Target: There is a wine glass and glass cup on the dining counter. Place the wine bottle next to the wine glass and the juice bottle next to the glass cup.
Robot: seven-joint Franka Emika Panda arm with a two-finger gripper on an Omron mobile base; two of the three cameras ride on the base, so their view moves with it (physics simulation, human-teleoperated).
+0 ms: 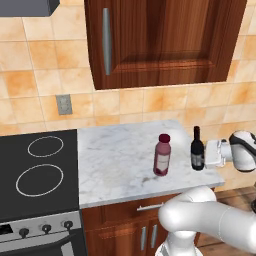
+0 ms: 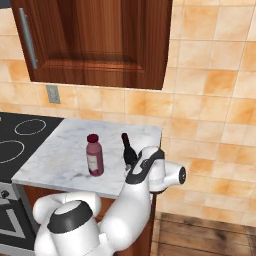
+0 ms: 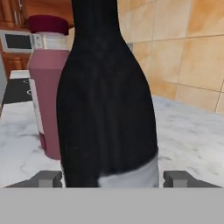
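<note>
Wine bottle point(image 1: 197, 149): upright near the counter point(image 1: 115, 150) right edge, beside the juice bottle point(image 1: 162, 155). Tool point(image 3: 111, 178): spread, fingertips point(image 3: 48, 178) flanking the bottle base, not clenched. Step: grasping wine bottle. Next: close, lift, carry to dining counter.

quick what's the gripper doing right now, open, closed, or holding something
Gripper: open, one fingertip on each side of the wine bottle low on its body, with gaps showing, not clamped on it yet.
</note>
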